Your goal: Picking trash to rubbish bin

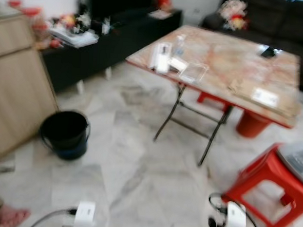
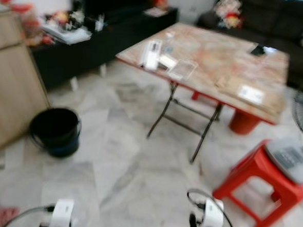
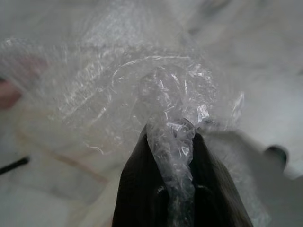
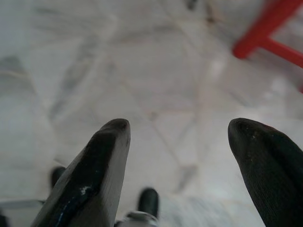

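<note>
1. A crumpled clear plastic wrap (image 3: 156,104) is pinched between the closed fingers of the left gripper (image 3: 171,137), held low above the marble floor (image 1: 137,184).
2. The right gripper (image 4: 177,130) is spread wide and empty over the floor, near a red stool (image 1: 270,187).
3. The thin film could slip from the narrow pinch while walking.
4. The black bucket (image 1: 64,134) stands well apart; a release made too early would likely miss it.
</note>
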Tool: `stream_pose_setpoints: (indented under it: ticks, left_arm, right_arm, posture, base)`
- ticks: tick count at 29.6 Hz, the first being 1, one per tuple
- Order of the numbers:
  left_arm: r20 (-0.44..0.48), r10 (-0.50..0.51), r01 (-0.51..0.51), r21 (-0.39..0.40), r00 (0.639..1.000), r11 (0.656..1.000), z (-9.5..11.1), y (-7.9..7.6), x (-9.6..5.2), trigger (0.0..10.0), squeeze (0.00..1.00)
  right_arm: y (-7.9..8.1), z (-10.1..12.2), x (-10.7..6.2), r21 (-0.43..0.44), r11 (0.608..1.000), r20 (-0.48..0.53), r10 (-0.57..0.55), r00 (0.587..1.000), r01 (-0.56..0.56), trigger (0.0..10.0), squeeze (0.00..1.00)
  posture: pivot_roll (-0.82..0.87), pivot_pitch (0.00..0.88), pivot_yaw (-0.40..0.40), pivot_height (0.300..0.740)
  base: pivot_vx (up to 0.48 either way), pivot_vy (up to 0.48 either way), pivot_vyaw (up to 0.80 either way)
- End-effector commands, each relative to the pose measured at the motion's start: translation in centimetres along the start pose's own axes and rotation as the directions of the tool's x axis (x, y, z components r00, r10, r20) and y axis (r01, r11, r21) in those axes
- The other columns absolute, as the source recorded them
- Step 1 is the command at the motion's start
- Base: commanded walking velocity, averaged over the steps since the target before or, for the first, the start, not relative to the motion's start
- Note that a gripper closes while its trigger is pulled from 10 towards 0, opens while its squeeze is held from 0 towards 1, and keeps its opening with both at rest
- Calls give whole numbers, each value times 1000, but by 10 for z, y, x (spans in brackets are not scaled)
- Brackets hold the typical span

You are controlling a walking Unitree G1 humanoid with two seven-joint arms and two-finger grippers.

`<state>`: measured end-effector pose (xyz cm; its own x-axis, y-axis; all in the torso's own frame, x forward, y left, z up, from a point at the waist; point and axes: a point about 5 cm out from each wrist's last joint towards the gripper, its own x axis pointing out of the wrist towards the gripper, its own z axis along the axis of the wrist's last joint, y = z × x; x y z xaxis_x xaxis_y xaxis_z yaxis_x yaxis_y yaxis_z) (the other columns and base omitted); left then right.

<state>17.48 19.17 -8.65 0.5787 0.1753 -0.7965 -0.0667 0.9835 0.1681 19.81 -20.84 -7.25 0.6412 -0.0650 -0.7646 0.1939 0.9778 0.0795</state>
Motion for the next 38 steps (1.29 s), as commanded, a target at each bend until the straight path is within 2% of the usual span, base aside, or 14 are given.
stream_pose_setpoints:
  ticks: [1,8,12,17,25,38]
  left_arm:
    - [12,-15,15,6,1000,1000,5,-9,0,10000,0]
    - [11,-15,15,2,1000,1000,4,-10,0,10000,0]
    - [10,-15,15,3,1000,1000,5,-11,0,10000,0]
    - [11,-10,10,-2,1000,1000,6,-11,0,10000,0]
    - [11,-5,5,-6,1000,1000,6,-10,1,10000,0]
    - [8,2,-2,-15,1000,1000,6,-9,1,10000,0]
  right_arm:
    - [-10,-1,-2,-9,1000,-7,-28,1000,28,10000,0]
    - [-11,2,-1,-14,999,3,-34,999,34,10000,0]
    - [-11,4,-1,-35,999,11,-30,999,30,10000,0]
    - [-12,4,-1,8,999,14,-43,999,43,10000,0]
    - [-12,6,-1,-9,999,17,-46,999,46,10000,0]
    - [-12,5,-1,-7,999,18,-46,999,47,10000,0]
  posture:
    - [-103,0,-97,740]
    - [-102,0,-102,740]
    - [-101,0,-106,740]
    - [-98,0,-114,740]
    - [-93,0,-114,740]
    - [-96,0,-114,740]
  base:
    - [296,0,0]
    - [313,0,0]
    - [343,0,591]
    - [351,0,315]
    - [368,0,0]
    - [373,0,672]
